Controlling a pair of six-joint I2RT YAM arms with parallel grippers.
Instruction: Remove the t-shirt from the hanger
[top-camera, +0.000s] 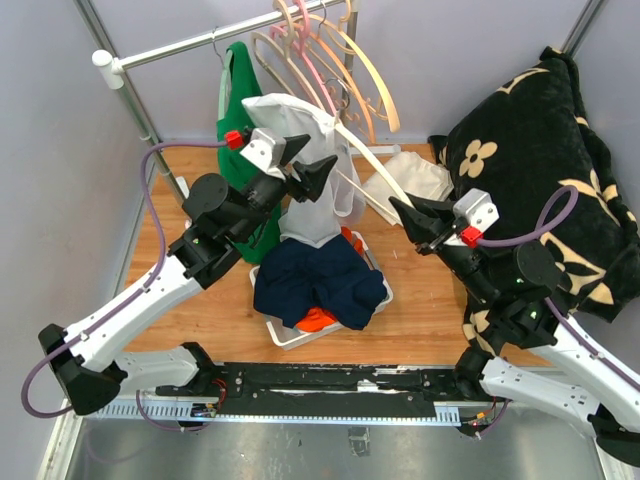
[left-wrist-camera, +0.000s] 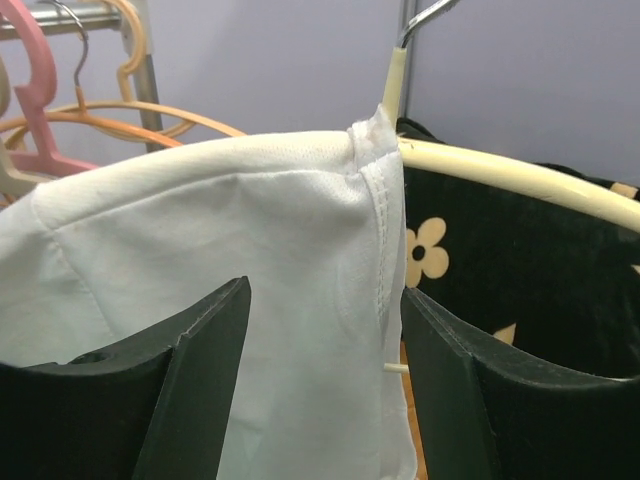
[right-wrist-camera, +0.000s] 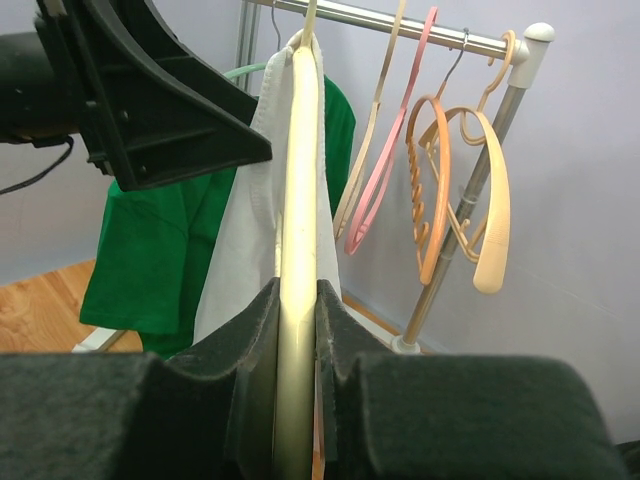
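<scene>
- Seen from above, a white knit t-shirt hangs on a cream curved plastic hanger, at twelve o'clock from a white plastic laundry basket. The hanger arm pointing to four o'clock is bare. The other shoulder is covered by cloth.
- Our left gripper reaches in from eight o'clock. Its fingers are spread, one on each side of the shirt's shoulder beside the collar seam, and they pinch nothing.
- Our right gripper comes from four o'clock. Its fingers are pressed together on the bare hanger arm.
- Risk: if the left fingers close too shallow, they may catch only the seam edge. The cloth would then slip free on the pull.
- Risk: if they close too deep, they may clamp the hanger under the fabric. Shirt and hanger would then drag together.
- Risk: a sideways pull could snag the collar on the hanger's neck, because the neckband hangs open beside it.
- Risk: a hard tug could twist the smooth hanger in the right gripper's narrow hold. It could also swing the free hook against the silver metal rail.
- Risk: a wide swing could knock the green t-shirt at ten o'clock, or the empty pink and orange hangers at one o'clock.
</scene>
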